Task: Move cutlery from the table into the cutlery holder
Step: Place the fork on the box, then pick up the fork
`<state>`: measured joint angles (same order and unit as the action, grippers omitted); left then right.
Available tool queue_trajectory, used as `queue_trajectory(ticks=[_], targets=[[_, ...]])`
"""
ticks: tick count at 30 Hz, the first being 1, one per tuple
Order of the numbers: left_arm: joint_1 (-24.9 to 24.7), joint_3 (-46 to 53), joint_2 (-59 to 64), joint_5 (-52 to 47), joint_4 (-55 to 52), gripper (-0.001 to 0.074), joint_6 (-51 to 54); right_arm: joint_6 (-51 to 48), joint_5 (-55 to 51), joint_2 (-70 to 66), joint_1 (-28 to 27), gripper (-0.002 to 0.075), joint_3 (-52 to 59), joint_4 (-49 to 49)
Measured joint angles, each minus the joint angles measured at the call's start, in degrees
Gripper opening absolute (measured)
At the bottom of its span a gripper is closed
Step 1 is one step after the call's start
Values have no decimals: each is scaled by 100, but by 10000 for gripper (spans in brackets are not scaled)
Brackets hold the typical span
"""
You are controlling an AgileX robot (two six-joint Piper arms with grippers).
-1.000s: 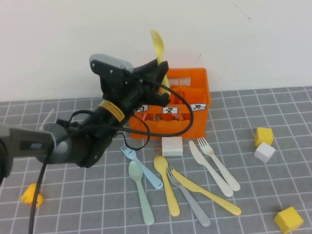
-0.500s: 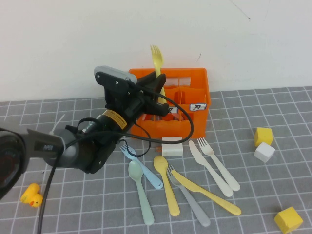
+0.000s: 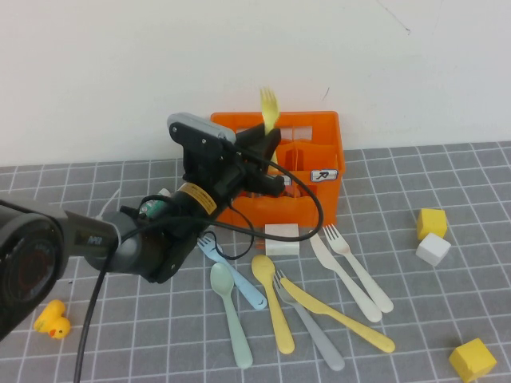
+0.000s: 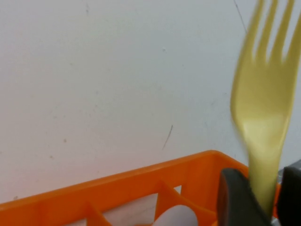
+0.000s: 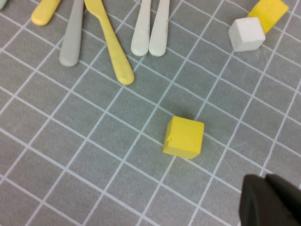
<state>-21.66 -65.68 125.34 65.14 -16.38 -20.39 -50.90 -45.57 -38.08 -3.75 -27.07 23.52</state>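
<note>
My left gripper [image 3: 267,148] hangs over the orange cutlery holder [image 3: 323,171], its jaws opening around a yellow fork [image 3: 269,108] that points up. The fork could hit a wall inside the holder and tip out if I let go too high, I think. Inside I see walls and something pale (I cannot tell what). More cutlery lies on the counter [image 3: 447,303] in front: a mint spoon [image 3: 230,307], a yellow knife [image 3: 335,313], a white fork [image 3: 357,266]. My right gripper [image 5: 270,202] waits above a yellow cube [image 5: 184,137], jaws closed.
</note>
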Motion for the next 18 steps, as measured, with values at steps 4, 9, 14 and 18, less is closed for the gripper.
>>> queue_trajectory(ticks=[4, 9, 14, 18], targets=[[0, 0, 2, 21, -48, 302, 13, 0, 0, 0, 0, -1, 0, 0], [0, -9, 2, 21, -36, 338, 252, -9, 0, 0, 0, -1, 0, 0], [0, -13, -178, -3, -13, 279, 670, -160, 0, 0, 0, -1, 0, 0], [0, -13, -960, -606, -127, 109, 756, -305, 0, 0, 0, -1, 0, 67]])
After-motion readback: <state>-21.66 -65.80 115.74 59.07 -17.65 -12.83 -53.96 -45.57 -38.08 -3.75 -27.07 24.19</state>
